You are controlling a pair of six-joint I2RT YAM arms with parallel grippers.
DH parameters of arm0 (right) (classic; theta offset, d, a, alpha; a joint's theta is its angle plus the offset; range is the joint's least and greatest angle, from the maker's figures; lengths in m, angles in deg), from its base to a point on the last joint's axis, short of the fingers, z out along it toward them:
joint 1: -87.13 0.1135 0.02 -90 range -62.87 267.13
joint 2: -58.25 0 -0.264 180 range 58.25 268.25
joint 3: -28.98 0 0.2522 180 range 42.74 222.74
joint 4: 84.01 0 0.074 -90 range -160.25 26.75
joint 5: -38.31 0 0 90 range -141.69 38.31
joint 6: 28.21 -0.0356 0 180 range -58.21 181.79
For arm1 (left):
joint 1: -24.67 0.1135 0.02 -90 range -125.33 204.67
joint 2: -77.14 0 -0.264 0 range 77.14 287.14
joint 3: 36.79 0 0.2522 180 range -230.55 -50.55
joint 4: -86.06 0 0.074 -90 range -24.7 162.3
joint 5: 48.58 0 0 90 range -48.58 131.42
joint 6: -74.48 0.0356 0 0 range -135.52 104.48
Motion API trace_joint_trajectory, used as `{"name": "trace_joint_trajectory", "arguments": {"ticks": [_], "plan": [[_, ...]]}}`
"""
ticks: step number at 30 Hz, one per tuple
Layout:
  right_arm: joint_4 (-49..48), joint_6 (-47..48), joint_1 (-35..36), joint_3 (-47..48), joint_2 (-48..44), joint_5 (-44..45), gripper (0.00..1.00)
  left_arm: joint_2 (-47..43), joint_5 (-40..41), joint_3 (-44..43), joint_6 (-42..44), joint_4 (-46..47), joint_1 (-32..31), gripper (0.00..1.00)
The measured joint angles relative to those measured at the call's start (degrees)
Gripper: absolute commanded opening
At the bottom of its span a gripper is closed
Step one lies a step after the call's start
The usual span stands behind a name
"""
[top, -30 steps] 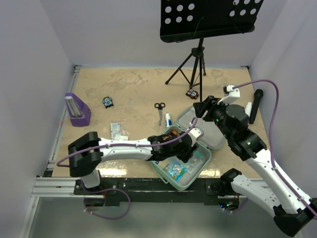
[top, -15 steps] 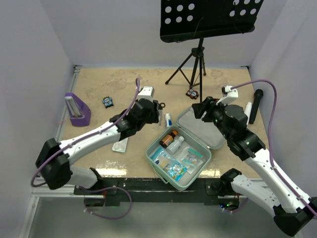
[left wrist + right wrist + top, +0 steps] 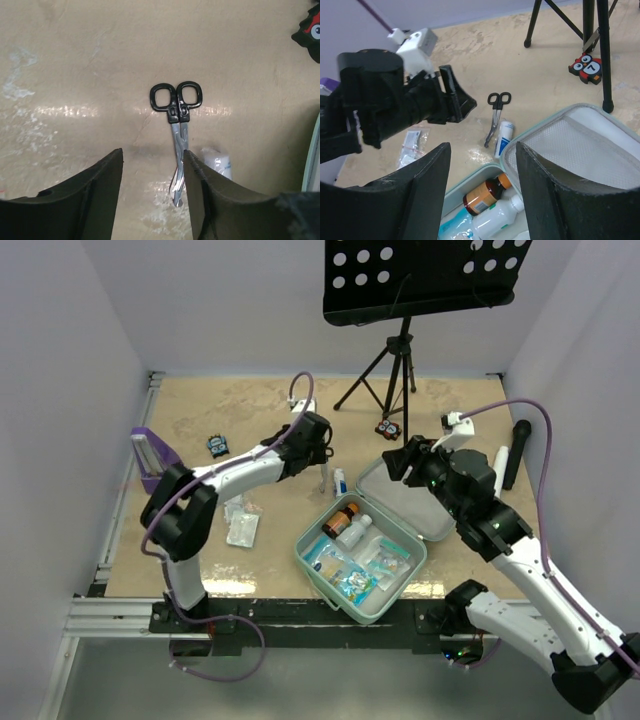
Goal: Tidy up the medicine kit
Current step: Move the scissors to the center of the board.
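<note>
Shows left arm stretched far forward, with left gripper spread just short of scissors — not touching. Shows right arm bent over open kit at near edge of table — with right gripper spread, empty.

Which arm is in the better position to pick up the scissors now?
Left. Its gripper hangs open directly above the scissors, with the blades close to one finger. The right gripper, also open, is over the kit, farther from them.
</note>
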Motion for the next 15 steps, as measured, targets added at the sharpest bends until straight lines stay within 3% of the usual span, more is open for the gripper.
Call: {"name": "trace_joint_trajectory", "arguments": {"ticks": [7,15], "plan": [[-0.4,0.0,0.0,-1.7,0.0,-0.5,0.59,14.2,-1.2,-13.7,1.5,-0.8,0.1,0.45],[-0.4,0.0,0.0,-1.9,0.4,-1.6,0.59,20.3,-0.4,-20.9,2.0,-3.8,0.1,0.42]]}}
